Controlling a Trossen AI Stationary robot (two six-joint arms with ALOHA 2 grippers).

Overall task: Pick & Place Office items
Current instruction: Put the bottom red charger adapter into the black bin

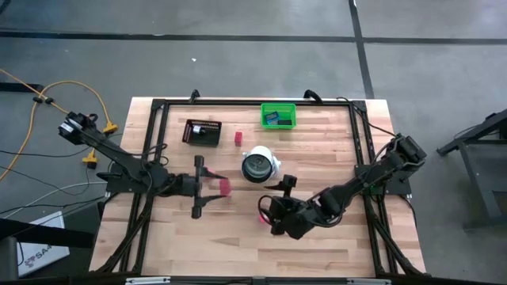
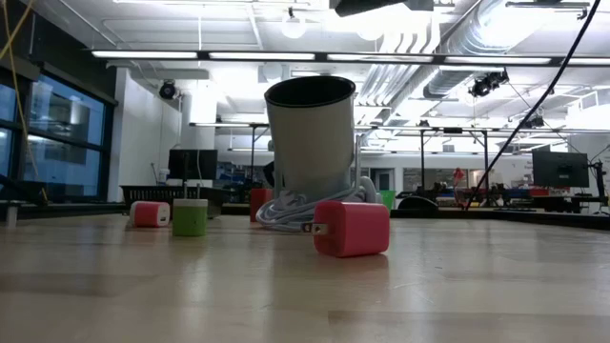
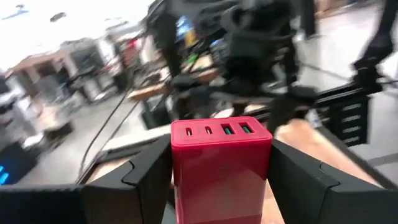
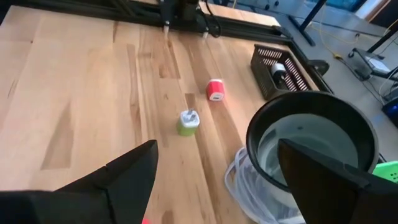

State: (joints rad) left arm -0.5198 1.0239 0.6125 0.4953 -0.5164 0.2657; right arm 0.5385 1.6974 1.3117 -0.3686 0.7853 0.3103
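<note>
Left hand [image 1: 220,187] sits over the left-centre of the tabletop [image 1: 238,245], fingers closed on a red charger block [image 3: 219,168]. In the left wrist view the block stands upright between the two dark fingers [image 3: 140,183], its port face with four slots turned up toward the camera.

Right hand [image 1: 267,212] is at lower centre of the tabletop, fingers spread wide, holding nothing. A small red piece [image 1: 262,219] lies on the wood just beside it.

Other items:
- Pink-red charger cube [image 2: 351,229] with prongs, lying on the wood in front of a white cup [image 2: 311,143] with a dark rim; coiled white cable [image 2: 286,211] at the cup's foot.
- Small pink-red cube [image 4: 215,90] and small green cube [image 4: 188,122] near each other, apart from the cup.
- Red block [image 1: 238,138] between the black mesh tray [image 1: 203,131] and the green bin [image 1: 279,115].
- Green bin at the far edge holds flat blue and dark pieces [image 1: 276,119].
- Mesh tray holds small items, too small to make out.
</note>
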